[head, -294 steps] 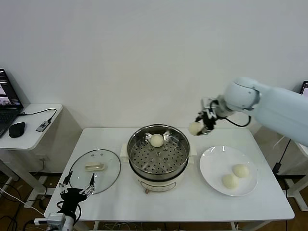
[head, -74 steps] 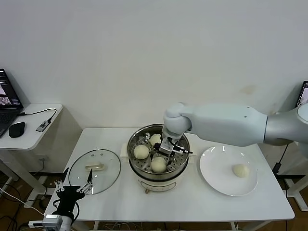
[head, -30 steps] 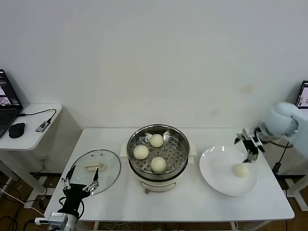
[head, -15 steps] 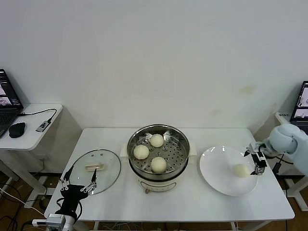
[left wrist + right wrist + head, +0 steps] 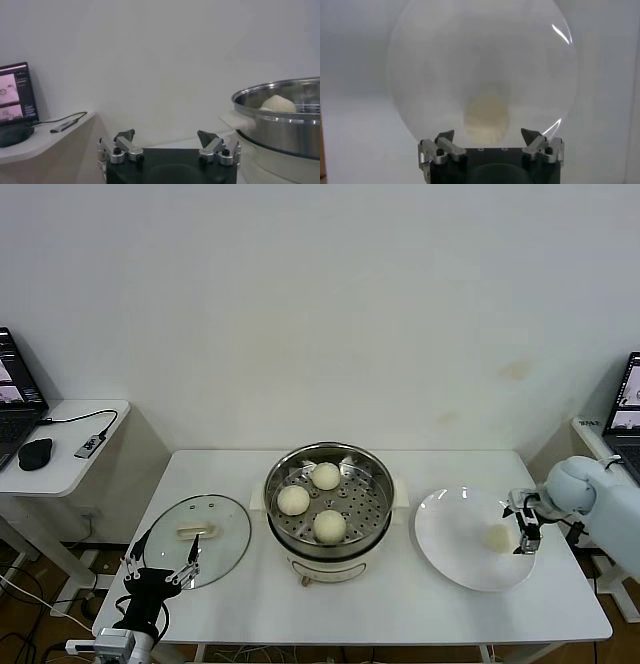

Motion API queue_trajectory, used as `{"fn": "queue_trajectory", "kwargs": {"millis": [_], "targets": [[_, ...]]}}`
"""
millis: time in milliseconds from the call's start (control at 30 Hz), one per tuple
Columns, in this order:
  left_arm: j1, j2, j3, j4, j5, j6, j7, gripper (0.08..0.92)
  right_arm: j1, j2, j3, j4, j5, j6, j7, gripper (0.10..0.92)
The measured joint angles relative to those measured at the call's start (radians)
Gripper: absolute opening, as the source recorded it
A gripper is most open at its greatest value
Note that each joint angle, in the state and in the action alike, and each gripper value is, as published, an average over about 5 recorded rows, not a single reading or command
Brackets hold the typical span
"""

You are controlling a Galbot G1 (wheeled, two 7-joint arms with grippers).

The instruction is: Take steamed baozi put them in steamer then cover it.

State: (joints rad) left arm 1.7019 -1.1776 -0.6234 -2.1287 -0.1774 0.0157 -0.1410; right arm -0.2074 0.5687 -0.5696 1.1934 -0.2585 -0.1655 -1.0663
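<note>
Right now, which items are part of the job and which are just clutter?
Job: three cream dough buns in the round steel steamer; fourth bun on the flat white plate; clear glass lid; open right gripper.
Clutter: black mouse, laptop on the side table.

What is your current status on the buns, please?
Right claw open beside last baozi on plate. Three in steamer. Left claw open, idle. Nothing blocking.

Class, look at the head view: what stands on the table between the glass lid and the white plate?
The steamer, holding three baozi, stands between the lid and the plate, as the head view shows.
</note>
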Motion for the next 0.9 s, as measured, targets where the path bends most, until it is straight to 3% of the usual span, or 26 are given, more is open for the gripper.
{"fn": "queue_trajectory", "kwargs": {"millis": [900], "targets": [[0.0,-0.006,-0.004,0.0,0.001,-0.001,-0.002,0.823,-0.024,0.037,0.045,-0.041,-0.033,-0.029,0.007,0.565]]}}
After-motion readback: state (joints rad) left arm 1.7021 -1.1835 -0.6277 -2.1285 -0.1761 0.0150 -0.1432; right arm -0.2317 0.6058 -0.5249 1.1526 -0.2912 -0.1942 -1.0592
